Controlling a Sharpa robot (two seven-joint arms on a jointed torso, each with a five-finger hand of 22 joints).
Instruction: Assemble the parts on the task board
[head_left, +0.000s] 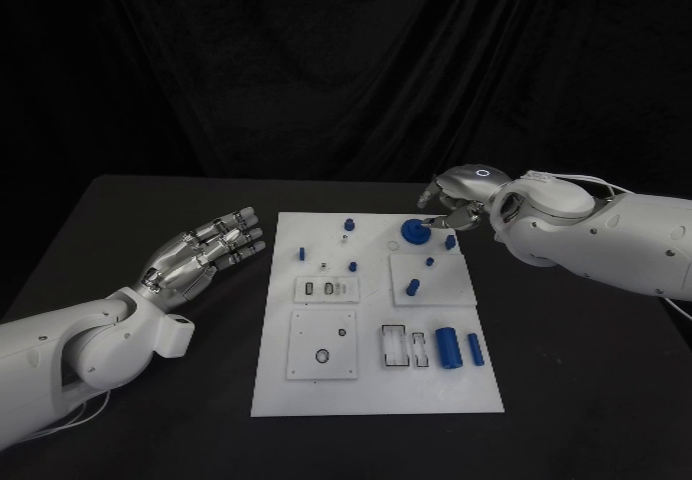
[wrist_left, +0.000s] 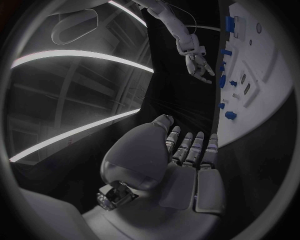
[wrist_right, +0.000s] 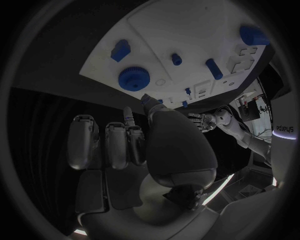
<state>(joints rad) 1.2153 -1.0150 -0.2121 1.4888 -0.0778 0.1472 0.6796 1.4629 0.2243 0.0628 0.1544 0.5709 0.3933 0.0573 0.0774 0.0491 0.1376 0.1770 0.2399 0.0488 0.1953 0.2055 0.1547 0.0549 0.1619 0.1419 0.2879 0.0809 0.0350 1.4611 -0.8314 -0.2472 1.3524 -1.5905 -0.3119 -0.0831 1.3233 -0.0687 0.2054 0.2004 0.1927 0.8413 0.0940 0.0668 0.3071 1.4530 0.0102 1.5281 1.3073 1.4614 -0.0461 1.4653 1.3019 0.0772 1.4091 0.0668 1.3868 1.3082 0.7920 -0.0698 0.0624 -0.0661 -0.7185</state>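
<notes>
Two hands, one task board (head_left: 378, 395)

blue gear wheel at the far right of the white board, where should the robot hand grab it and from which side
Probably the toothed rim of the round blue gear wheel, pinched across from above. It lies flat on the white task board, and the right robot hand hovers nearly closed beside it.

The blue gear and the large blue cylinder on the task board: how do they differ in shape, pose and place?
The blue gear is a flat toothed disc; the large blue cylinder is long and smooth. The gear sits near the task board's far edge, beside the right hand; the cylinder lies on its side near the near edge, far from both hands. Both are blue and rest on the board, unheld.
</notes>
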